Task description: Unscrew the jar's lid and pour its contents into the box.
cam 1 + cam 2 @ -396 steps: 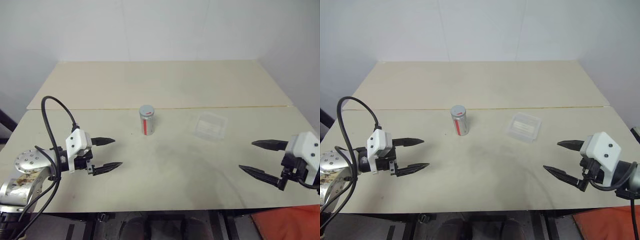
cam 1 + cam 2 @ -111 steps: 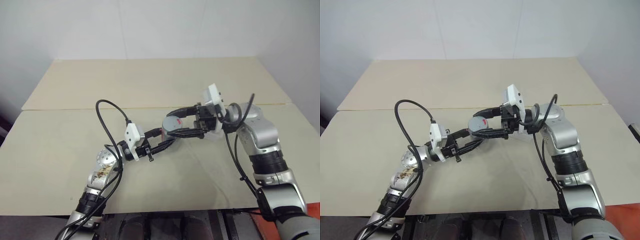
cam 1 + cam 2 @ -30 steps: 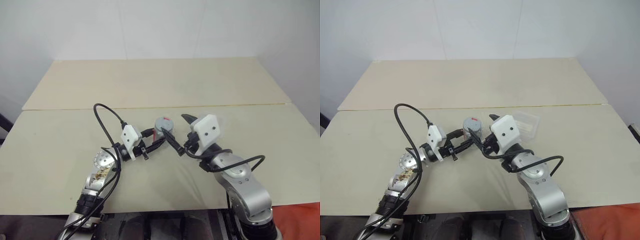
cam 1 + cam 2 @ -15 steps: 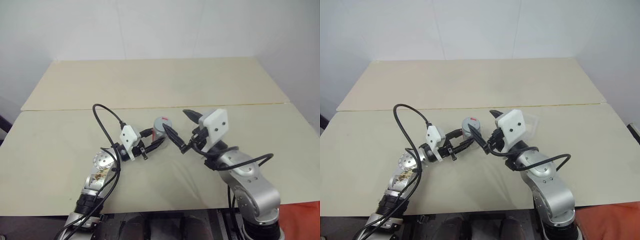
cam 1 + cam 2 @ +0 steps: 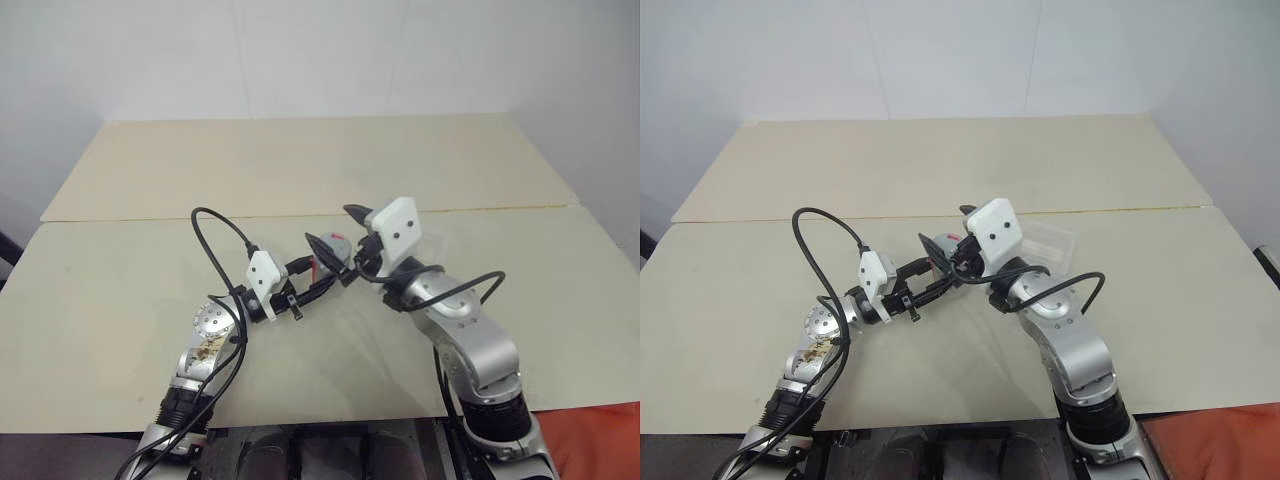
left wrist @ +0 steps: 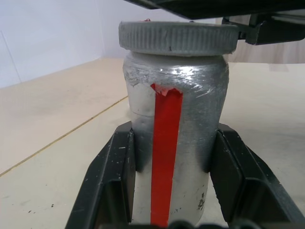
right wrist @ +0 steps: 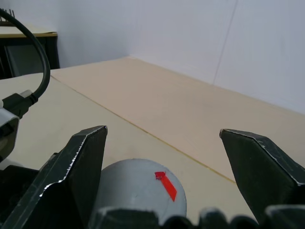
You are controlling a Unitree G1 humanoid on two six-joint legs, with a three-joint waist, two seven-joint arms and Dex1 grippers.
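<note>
Head-camera views first: we have the jar (image 5: 322, 268) raised near the table's (image 5: 120, 290) middle, clamped in our left gripper (image 5: 318, 275), while our right gripper (image 5: 340, 235) stands over it with its fingers spread wide, one either side of the lid (image 5: 950, 243). We see the box (image 5: 1051, 243) lying on the table just behind our right wrist, apart from the jar.

Left wrist view: our two black fingers (image 6: 110, 183) press on opposite sides of the jar's silvery body, below the red stripe's torn top end. The ribbed lid sits fully on, and part of our right gripper shows right above it.

Right wrist view: our fingers are apart, and the lid's grey top with its red mark sits low between them, off toward one finger.

We judge the risk to be that offset: if we close off-centre, one finger would meet the lid first and tip the jar in the left grip. A twist might also spin the smooth body instead of loosening the lid.
</note>
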